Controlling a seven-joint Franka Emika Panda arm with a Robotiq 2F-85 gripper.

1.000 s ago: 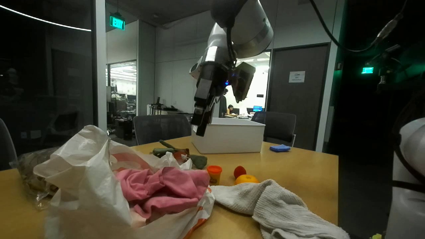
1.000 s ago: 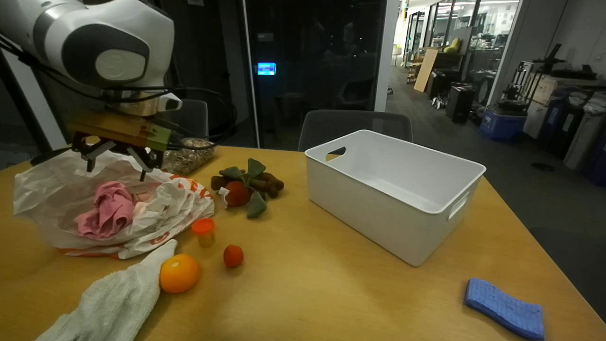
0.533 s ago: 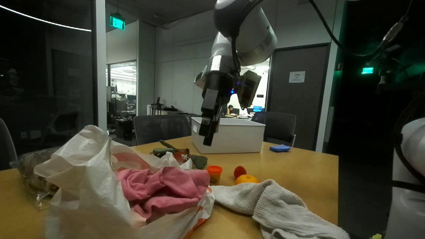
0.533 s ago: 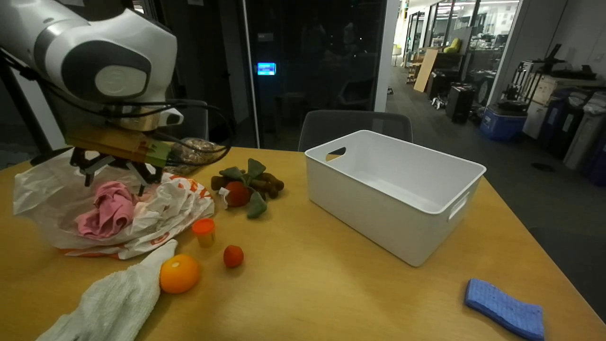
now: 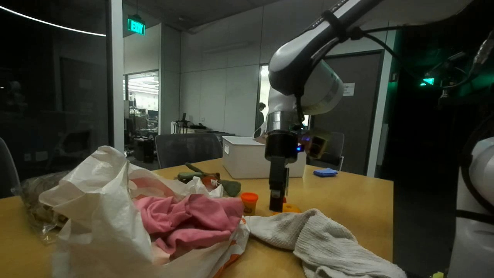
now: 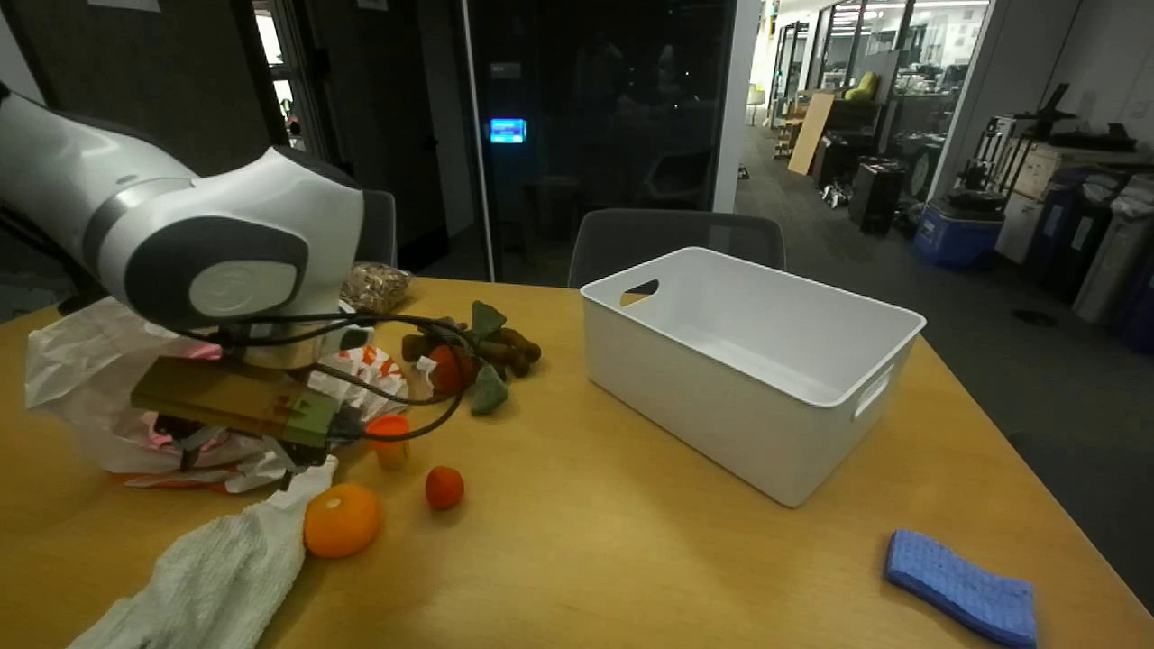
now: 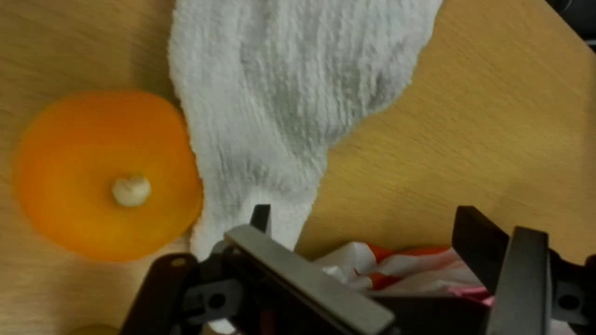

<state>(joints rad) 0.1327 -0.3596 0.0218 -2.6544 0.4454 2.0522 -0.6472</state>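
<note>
White, bumpy cloth [image 7: 284,93] lies on the table [image 7: 465,153], and we see the gripper [image 7: 363,217] hang low near its thin end. It is spread wide and has hold of nothing. On the left in the wrist view, an orange [image 7: 84,172] seems to touch the cloth. In an exterior view, a plastic bag [image 5: 100,216] with pink cloth [image 5: 193,216] inside sits near left. In an exterior view, a round red thing [image 6: 444,488] sits right of the orange, a white box [image 6: 703,415] stands far right, and a blue pad [image 6: 963,590] lies near right.
</note>
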